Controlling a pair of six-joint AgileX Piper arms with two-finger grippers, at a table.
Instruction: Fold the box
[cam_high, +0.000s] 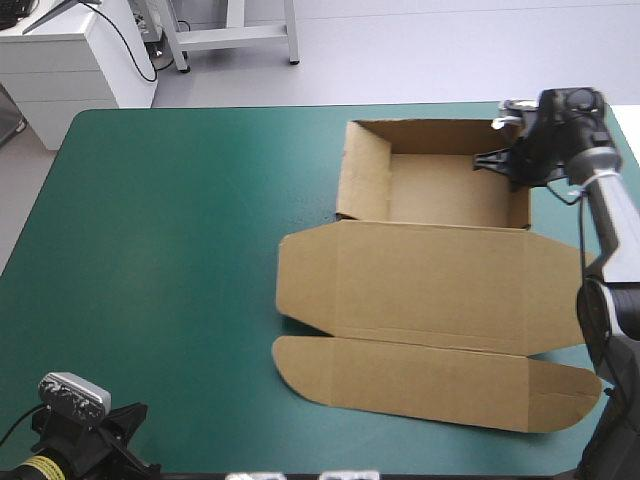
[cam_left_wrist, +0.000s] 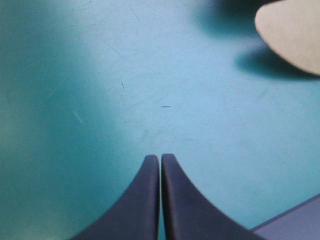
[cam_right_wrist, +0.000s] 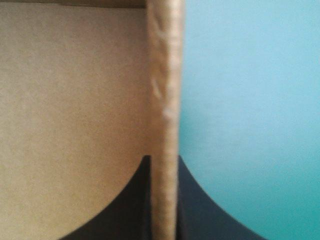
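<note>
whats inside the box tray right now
Only the bare brown floor of the box shows inside. The right gripper is shut on the box's right wall, one black finger inside the tray. The floor patch under that finger is hidden.

box (cam_high: 430, 280): matt brown board | cover (cam_high: 180, 250): smooth teal-green, faintly scratched

Your right arm (cam_high: 612, 205) shows a pale grey link between black joints; your left gripper (cam_left_wrist: 160, 160) has broad, black, fin-curved fingers (cam_left_wrist: 137, 205).
</note>
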